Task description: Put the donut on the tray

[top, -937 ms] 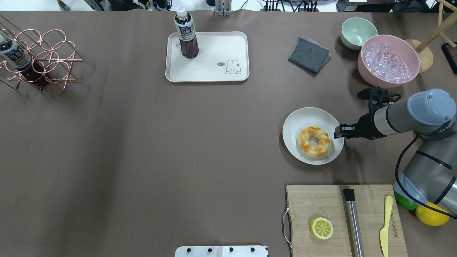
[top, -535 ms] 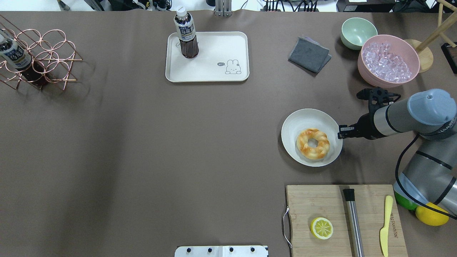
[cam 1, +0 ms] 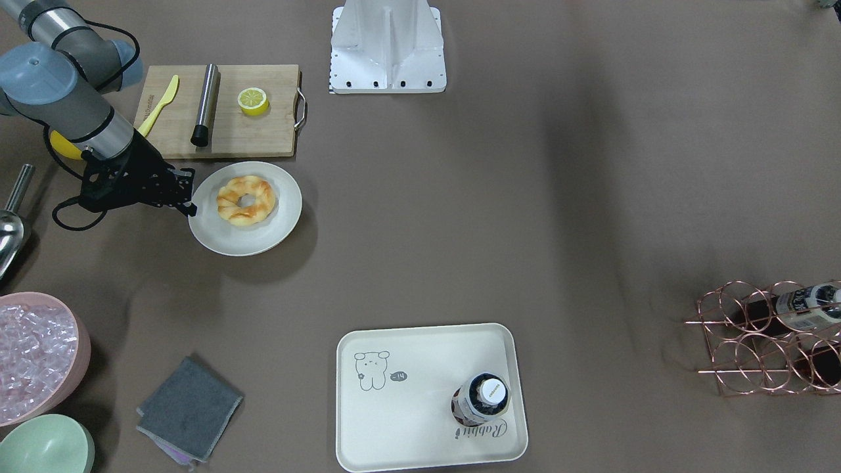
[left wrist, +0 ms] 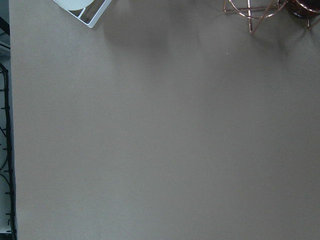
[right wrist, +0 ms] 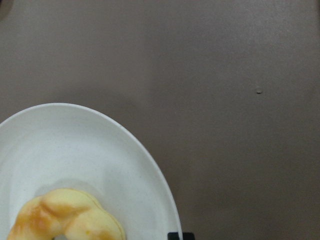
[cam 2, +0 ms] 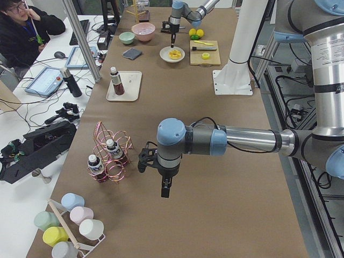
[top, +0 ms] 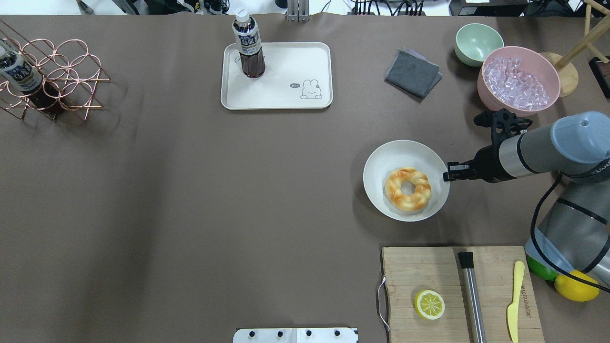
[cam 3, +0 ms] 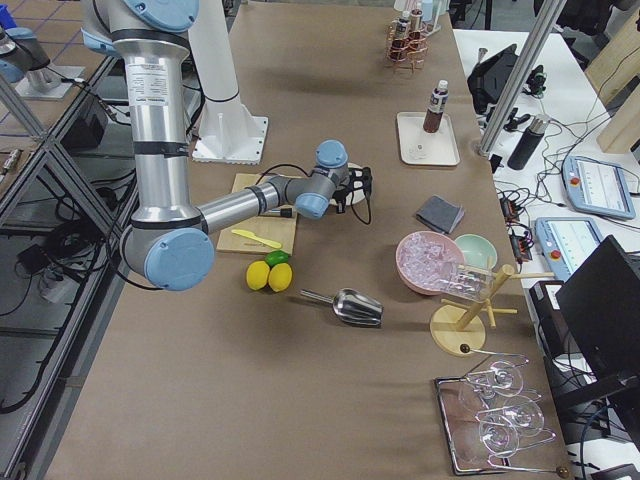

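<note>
The donut [top: 408, 188], golden with orange-brown streaks, lies on a round off-white plate [top: 395, 152] at the table's right middle. It also shows in the front view [cam 1: 245, 200] and the right wrist view [right wrist: 65, 215]. My right gripper [top: 446, 177] is at the plate's right rim, jaws close together on the rim. The cream tray [top: 286, 97] with the rabbit drawing sits at the far middle, apart from the plate, with a dark drink bottle [top: 249, 47] standing in its left far corner. My left gripper [cam 2: 165, 191] shows only in the left side view, over bare table; I cannot tell its state.
A wooden cutting board [top: 419, 267] with a lemon slice [top: 429, 304], steel bar and yellow knife lies near the plate's front. A pink bowl of ice [top: 518, 81], green bowl [top: 478, 43] and grey cloth [top: 412, 72] stand far right. A copper bottle rack [top: 52, 78] is far left.
The plate with the donut has slid left, toward the table's middle, and the right gripper at its rim has moved left with it.
</note>
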`<state>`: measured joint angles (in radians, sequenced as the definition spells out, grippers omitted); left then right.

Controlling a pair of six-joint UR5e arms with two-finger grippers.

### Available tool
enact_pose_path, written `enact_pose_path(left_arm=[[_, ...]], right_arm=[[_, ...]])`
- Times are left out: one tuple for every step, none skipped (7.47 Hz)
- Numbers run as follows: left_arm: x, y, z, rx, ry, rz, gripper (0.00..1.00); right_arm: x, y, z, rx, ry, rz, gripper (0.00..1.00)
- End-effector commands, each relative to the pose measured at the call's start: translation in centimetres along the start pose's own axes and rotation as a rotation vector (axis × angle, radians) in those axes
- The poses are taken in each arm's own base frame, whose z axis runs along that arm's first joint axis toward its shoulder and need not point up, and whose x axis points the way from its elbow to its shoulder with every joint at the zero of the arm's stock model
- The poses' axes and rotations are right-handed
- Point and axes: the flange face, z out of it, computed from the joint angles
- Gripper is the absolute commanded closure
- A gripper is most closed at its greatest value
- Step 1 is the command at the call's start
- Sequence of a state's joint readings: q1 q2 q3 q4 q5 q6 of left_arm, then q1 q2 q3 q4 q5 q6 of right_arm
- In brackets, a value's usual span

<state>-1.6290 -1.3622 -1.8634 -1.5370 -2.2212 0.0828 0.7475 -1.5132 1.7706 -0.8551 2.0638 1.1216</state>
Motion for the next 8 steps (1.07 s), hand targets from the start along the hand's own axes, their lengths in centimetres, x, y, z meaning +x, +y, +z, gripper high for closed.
enact_pose_path(left_arm=[[-0.1, -0.1, 0.3, -0.006, -0.001, -0.002, 0.02], [-0.1, -0.3, 0.3, -0.005, 0.001, 0.000, 0.02], [-0.1, -0.3, 0.3, -0.005, 0.001, 0.000, 0.02], [0.0, -0.6, 0.1, -0.003, 0.000, 0.002, 0.02], [0.0, -0.8, 0.1, -0.004, 0.000, 0.001, 0.02], [0.0, -0.9, 0.2, -0.004, 0.002, 0.001, 0.02], [0.0, -1.0, 0.1, -0.002, 0.003, 0.002, 0.02], [0.0, -1.1, 0.1, -0.001, 0.003, 0.003, 0.02]], right_arm=[[-4.9, -3.3, -0.4, 0.018, -0.028, 0.030, 1.00], [-8.9, -6.3, -0.4, 0.021, -0.004, 0.050, 1.00], [-12.0, -9.5, 0.2, 0.025, 0.014, 0.102, 1.00], [-14.8, -12.4, 1.3, 0.034, 0.009, 0.158, 1.00], [-17.4, -14.9, 2.3, 0.038, 0.006, 0.196, 1.00], [-18.9, -16.7, 3.6, 0.037, 0.016, 0.228, 1.00], [-20.2, -18.3, 4.9, 0.031, 0.031, 0.267, 1.00], [-21.6, -19.7, 6.1, 0.024, 0.046, 0.287, 1.00]])
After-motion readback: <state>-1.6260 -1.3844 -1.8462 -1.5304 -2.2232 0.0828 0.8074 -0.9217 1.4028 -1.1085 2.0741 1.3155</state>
